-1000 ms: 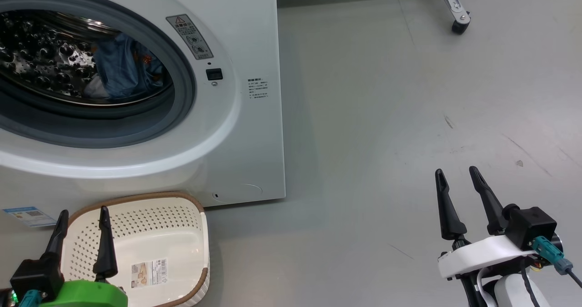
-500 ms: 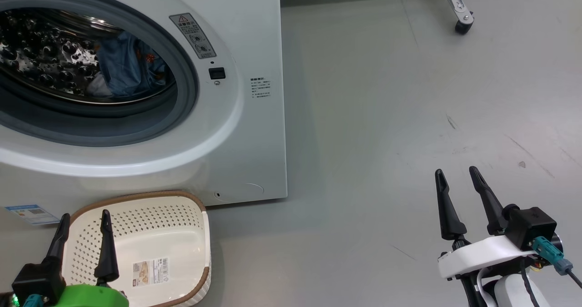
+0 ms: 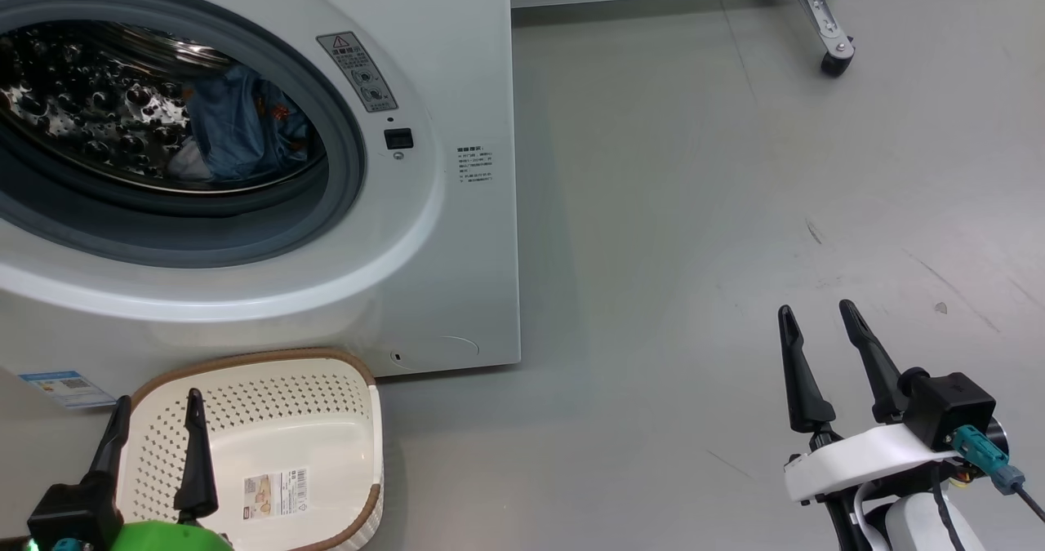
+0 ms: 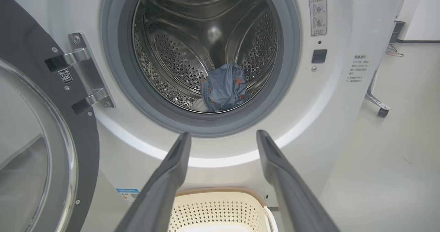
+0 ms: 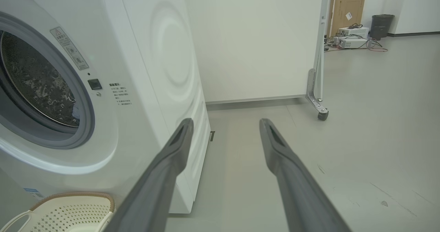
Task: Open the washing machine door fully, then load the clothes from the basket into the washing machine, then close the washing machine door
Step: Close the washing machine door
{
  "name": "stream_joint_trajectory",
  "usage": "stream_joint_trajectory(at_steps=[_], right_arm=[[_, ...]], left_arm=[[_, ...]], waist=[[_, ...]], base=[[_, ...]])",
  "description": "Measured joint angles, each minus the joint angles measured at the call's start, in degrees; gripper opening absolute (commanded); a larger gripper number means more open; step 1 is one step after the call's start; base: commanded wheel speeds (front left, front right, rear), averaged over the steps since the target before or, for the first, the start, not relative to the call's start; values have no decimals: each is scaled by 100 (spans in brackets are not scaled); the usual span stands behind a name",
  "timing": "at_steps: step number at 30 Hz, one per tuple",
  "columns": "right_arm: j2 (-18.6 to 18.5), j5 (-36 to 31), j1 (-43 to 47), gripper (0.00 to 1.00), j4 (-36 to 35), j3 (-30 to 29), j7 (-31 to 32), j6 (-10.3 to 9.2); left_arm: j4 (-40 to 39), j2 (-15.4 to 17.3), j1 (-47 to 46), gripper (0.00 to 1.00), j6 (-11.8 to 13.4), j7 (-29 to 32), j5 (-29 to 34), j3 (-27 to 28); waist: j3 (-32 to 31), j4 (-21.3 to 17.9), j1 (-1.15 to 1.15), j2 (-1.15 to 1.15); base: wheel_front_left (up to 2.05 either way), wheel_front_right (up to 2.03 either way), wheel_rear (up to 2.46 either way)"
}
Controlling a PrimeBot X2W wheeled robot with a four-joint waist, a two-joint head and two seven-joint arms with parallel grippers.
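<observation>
Hovering low before the washing machine [image 3: 457,273], both grippers carry nothing. The left gripper [image 4: 223,134] has its jaws wide apart, and the right gripper [image 3: 816,308] also, with bare floor [image 3: 694,208] between its fingers. Straight beyond the left jaws, past the grey gasket [image 4: 123,87], the clothes [image 4: 225,87] lie in a heap at the bottom of the drum [image 4: 192,36]. The light blue garment is plain to see. A pale piece under it is perhaps the cream cloth, but it is too small there to be sure. Just under the left jaws stands the basket [image 3: 261,355], close against the foot of the machine. It looks empty, so I judge the loading finished. To the left of these jaws the washing machine door [image 4: 34,149] stands swung wide on its hinge [image 4: 86,74], clear of the opening. What remains is the closing. The left gripper is the nearer one to the door, while the right one is well apart, off the machine's right corner.
</observation>
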Motion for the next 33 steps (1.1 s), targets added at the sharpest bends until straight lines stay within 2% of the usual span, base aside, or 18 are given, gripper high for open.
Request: stream_joint_trajectory(at_steps=[33], right_arm=[[-1,-9,7,100,9,24,0,0]], left_arm=[[-33,-65,15,100,-9,0,220,60]], waist=[[-49,-7,0,0]], base=[[-1,1,0]])
